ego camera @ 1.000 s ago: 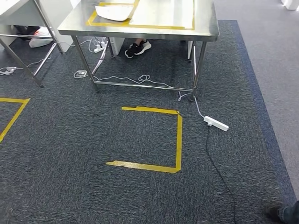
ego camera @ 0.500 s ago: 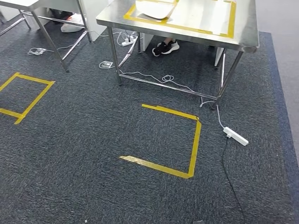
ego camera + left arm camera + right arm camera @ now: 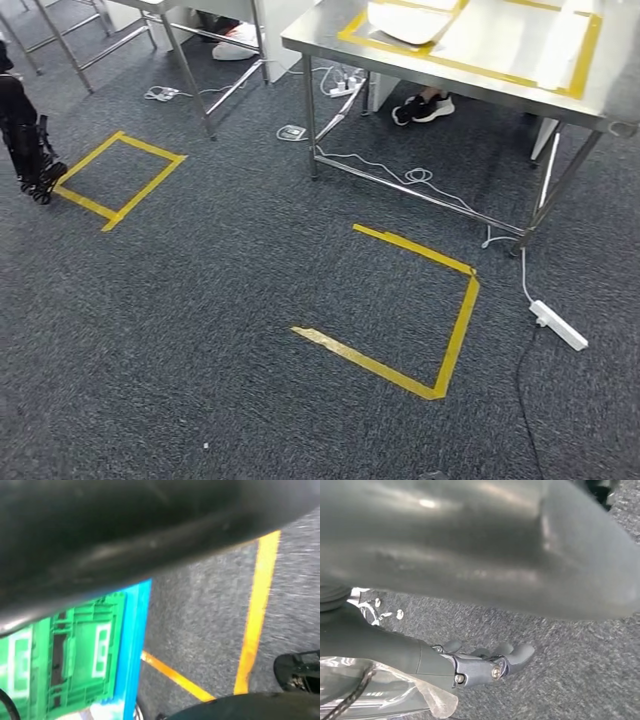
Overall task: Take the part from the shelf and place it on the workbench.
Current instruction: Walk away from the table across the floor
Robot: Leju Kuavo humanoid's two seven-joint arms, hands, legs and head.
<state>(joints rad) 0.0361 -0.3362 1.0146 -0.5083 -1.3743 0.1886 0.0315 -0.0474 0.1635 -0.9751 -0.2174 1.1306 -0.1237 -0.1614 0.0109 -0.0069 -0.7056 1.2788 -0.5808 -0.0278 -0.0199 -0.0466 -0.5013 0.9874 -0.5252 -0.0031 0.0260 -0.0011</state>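
The steel workbench stands at the far right of the head view, with yellow tape marked on its top and a white tray at its back edge. My right hand hangs over the carpet in the right wrist view, fingers fairly straight and nothing in them. A green crate on a blue edge appears in the left wrist view, under a dark blurred shape close to the lens. I cannot make out the left hand's fingers there. I see no part that I can identify.
Yellow tape outlines lie on the carpet ahead and to the left. A white power strip and cables trail by the workbench legs. A person's shoes show under the bench. A black robot arm shows at far left.
The whole head picture has slid to the right: the camera has turned left. The black robot arm and more of the second tape outline have come into view.
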